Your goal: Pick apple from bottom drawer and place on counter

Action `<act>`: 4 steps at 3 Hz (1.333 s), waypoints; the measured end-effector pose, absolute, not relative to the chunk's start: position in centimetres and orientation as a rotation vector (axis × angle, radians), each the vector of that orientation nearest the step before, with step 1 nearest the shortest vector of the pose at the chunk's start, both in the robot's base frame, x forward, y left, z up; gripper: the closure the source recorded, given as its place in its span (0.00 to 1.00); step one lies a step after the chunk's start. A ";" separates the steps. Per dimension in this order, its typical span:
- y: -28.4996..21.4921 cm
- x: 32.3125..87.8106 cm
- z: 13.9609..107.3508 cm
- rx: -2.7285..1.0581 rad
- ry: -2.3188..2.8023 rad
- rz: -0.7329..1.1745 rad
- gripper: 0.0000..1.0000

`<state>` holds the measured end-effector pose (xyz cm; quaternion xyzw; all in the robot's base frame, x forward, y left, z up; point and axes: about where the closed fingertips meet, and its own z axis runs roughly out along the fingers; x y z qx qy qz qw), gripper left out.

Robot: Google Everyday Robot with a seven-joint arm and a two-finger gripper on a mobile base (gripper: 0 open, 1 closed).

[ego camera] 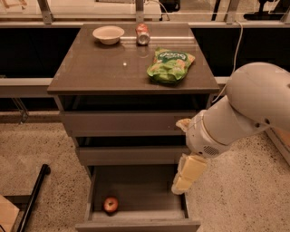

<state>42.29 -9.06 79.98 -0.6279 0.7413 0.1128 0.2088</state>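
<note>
The small red apple lies on the dark floor of the bottom drawer, at its front left. The drawer is pulled open below two partly open drawers. My gripper hangs from the big white arm over the drawer's right side, well to the right of the apple and above it. The counter is the glossy grey-brown cabinet top.
On the counter stand a white bowl, a red-and-silver soda can and a green chip bag. A pale ledge with metal posts runs behind. A black pole lies on the speckled floor at the left.
</note>
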 end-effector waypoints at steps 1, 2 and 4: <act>-8.5 42.0 79.0 -1.734 2.063 0.316 0.00; -7.2 42.8 76.2 -1.701 2.039 0.291 0.00; -1.3 47.5 66.7 -1.569 1.906 0.456 0.00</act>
